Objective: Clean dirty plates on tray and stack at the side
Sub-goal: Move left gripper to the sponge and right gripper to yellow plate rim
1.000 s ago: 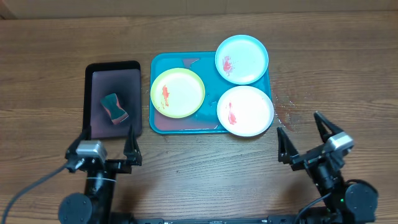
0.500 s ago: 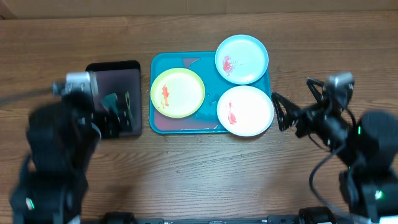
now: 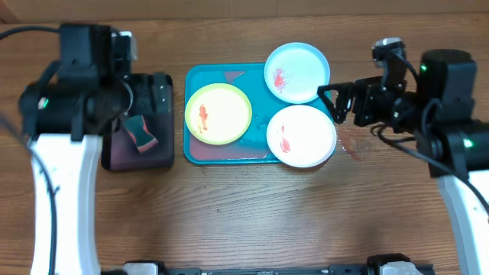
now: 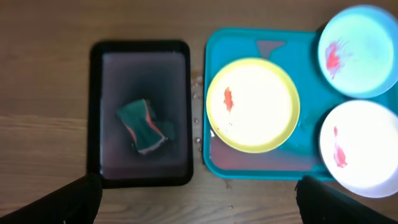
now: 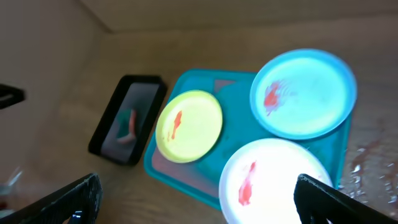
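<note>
My arms rose from the bottom edge; left gripper, right gripper wide.
Black tray holds sponge; turquoise tray holds yellow-green plate, blue plate, white plate.

surface: wooden table | on it: turquoise tray, black tray | side by side, apart

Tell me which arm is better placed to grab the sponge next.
Left. The left gripper, open, hangs over the black tray beside the sponge; the right gripper sits beyond the turquoise tray, near the white plate.
</note>
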Tool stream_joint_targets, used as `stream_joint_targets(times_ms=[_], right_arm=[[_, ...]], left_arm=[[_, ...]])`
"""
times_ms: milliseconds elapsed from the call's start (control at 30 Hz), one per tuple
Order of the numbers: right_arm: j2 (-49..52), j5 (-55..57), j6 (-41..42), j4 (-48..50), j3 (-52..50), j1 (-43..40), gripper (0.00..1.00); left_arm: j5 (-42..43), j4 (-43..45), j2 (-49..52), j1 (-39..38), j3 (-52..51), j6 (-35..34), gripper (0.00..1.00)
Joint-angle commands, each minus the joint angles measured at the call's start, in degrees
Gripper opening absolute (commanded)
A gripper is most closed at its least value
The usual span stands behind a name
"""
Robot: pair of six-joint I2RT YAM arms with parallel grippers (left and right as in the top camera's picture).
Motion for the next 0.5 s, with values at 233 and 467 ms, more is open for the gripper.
stream_joint_targets(times_ms=[233, 467], right_arm=[[11.30, 4.50, 10.58, 1.84, 2.62, 2.84, 0.91], [23.96, 10.62, 14.60, 2.36, 8.66, 9.53, 0.79]], left_arm=[[-0.26, 0.17, 8.96, 0.22, 1.51, -10.40, 0.50], [-14.73, -8.70, 8.74, 0.22, 4.87, -29.29, 0.53]])
